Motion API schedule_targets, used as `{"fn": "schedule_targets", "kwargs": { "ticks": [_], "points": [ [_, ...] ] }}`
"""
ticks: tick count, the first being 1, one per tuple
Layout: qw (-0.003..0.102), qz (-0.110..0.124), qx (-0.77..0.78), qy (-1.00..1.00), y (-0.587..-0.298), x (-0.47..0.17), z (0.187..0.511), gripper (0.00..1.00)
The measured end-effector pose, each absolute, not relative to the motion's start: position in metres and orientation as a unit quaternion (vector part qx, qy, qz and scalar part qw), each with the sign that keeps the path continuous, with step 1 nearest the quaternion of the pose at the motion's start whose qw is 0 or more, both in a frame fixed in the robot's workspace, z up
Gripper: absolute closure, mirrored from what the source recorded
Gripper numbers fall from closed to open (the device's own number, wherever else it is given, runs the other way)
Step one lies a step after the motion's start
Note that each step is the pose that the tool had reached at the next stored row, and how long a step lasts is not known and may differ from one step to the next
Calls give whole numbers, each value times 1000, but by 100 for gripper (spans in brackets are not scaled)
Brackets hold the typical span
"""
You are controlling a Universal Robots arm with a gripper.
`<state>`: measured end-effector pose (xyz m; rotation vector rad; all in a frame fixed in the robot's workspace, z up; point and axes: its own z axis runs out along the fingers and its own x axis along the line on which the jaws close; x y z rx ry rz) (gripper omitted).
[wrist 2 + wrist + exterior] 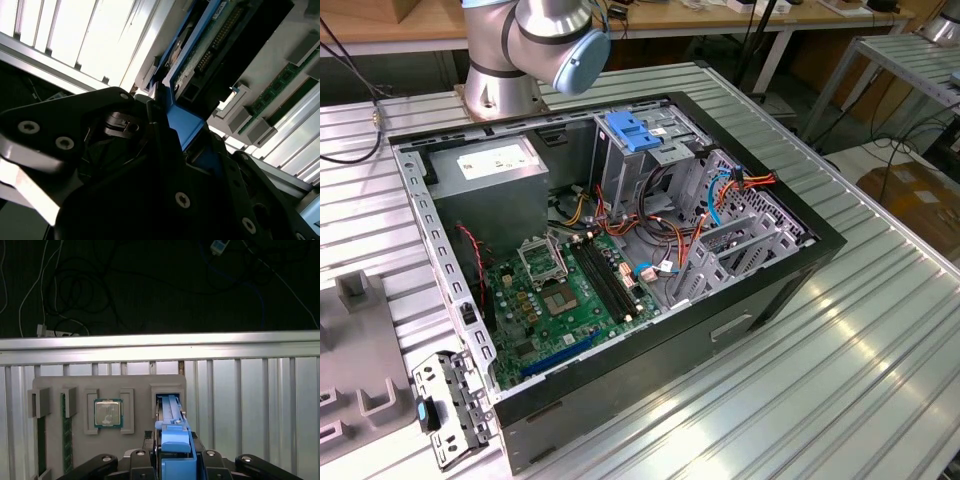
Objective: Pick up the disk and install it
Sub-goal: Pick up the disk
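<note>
The disk point(172, 415) stands on edge in a slot of a grey holder tray point(135, 385), its blue plastic bracket facing the camera. My gripper point(176, 452) straddles that bracket, with a black finger pressed against each side. In the second wrist view the disk point(192, 65) shows its circuit-board side and connector, and its blue bracket runs down into my gripper point(180, 145). In the exterior view the open computer case point(800, 262) lies on the table with the arm's base point(520, 50) behind it.
The holder tray also carries a processor chip point(108, 413) and memory sticks point(64, 440). Inside the case are a metal cage with a blue handle point(635, 135), a grey power supply box point(490, 170) and loose cables. The table's rail point(160, 347) borders a dark floor.
</note>
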<state>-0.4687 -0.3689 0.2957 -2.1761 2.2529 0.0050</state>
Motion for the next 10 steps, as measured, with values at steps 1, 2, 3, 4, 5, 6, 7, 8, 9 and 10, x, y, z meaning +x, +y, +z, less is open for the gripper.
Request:
{"fn": "schedule_targets", "kwargs": {
  "ticks": [1, 2, 3, 4, 5, 6, 7, 8, 9, 10],
  "points": [
    [5, 2, -695, 719, -369, -469, 296, 63],
    [5, 2, -695, 719, -369, -469, 296, 63],
    [5, 2, -695, 719, -369, -469, 296, 63],
    [5, 2, -695, 719, -369, -469, 296, 63],
    [5, 2, -695, 719, -369, -469, 296, 63],
    [5, 2, -695, 719, -369, -469, 296, 63],
    [5, 2, -695, 719, -369, -469, 296, 63],
    [5, 2, -695, 719, -369, -470, 296, 63],
    [5, 2, -695, 719, -369, -470, 296, 63],
    [5, 2, -695, 719, -369, -470, 296, 63]
  ]
}}
